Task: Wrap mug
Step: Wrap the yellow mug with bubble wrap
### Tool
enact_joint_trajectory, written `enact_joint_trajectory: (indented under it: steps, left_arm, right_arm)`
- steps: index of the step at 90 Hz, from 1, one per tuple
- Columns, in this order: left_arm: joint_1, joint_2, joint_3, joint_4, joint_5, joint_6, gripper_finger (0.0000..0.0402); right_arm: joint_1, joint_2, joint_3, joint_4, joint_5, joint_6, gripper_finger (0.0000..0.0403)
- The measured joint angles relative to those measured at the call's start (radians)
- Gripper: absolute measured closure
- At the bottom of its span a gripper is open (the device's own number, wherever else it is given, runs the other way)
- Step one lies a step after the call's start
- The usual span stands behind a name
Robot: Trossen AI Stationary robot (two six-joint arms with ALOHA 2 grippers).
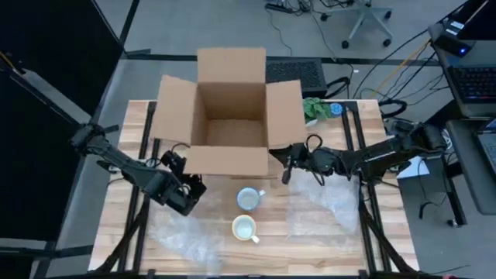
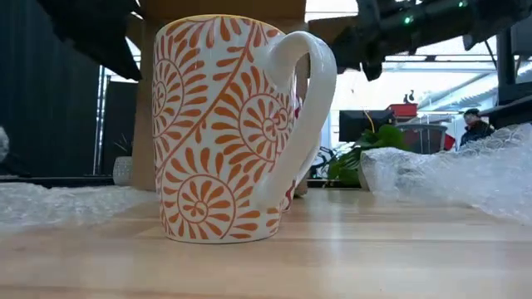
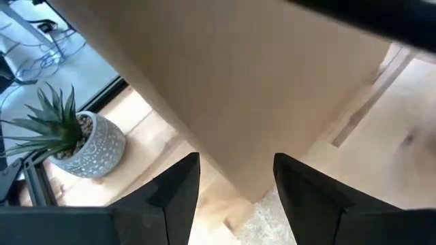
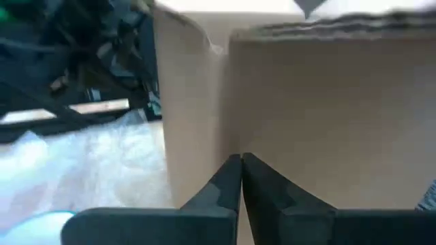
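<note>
Hovering near the cardboard box [image 1: 230, 116], the left gripper [image 1: 188, 188] has its fingers spread apart; the right gripper [image 1: 287, 165] is pressed closed, holding nothing; on the wooden table [image 1: 124, 205] stand two mugs [image 1: 248, 199] [image 1: 244, 228], in front of the box; two bubble wrap sheets [image 1: 325, 203] [image 1: 182, 232] lie beside them; a potted plant [image 3: 75, 139] stands behind.

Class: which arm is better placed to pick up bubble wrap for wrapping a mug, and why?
Left, probably. The left gripper is open, near the left bubble wrap sheet; the right gripper is shut beside the cardboard box.
</note>
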Motion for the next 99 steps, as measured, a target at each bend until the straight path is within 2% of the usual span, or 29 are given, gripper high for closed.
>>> enact_joint_trajectory:
  steps: [17, 36, 56, 77, 92, 99]
  left_arm:
    - [-0.071, -0.086, 0.051, -0.032, 0.011, 0.032, 0.0223]
    - [-0.179, -0.182, 0.056, -0.021, 0.208, 0.019, 0.0223]
    - [-0.295, -0.200, 0.056, -0.020, 0.316, -0.087, 0.0223]
    - [-0.417, -0.192, 0.004, -0.017, 0.322, -0.274, 0.0223]
    - [-0.490, -0.161, -0.029, -0.012, 0.322, -0.377, 0.0223]
    - [-0.509, -0.149, -0.048, 0.000, 0.321, -0.405, 0.0223]
  right_arm:
    - [0.069, -0.031, 0.000, -0.003, -0.112, 0.094, 0.0403]
    - [0.171, -0.032, 0.000, -0.002, -0.203, 0.204, 0.0403]
    - [0.275, -0.016, 0.003, 0.011, -0.202, 0.276, 0.0403]
    - [0.364, 0.152, 0.112, -0.035, -0.117, 0.236, 0.0403]
    - [0.373, 0.246, 0.228, -0.230, 0.037, 0.266, 0.0403]
    - [0.370, 0.274, 0.297, -0.355, 0.062, 0.304, 0.0403]
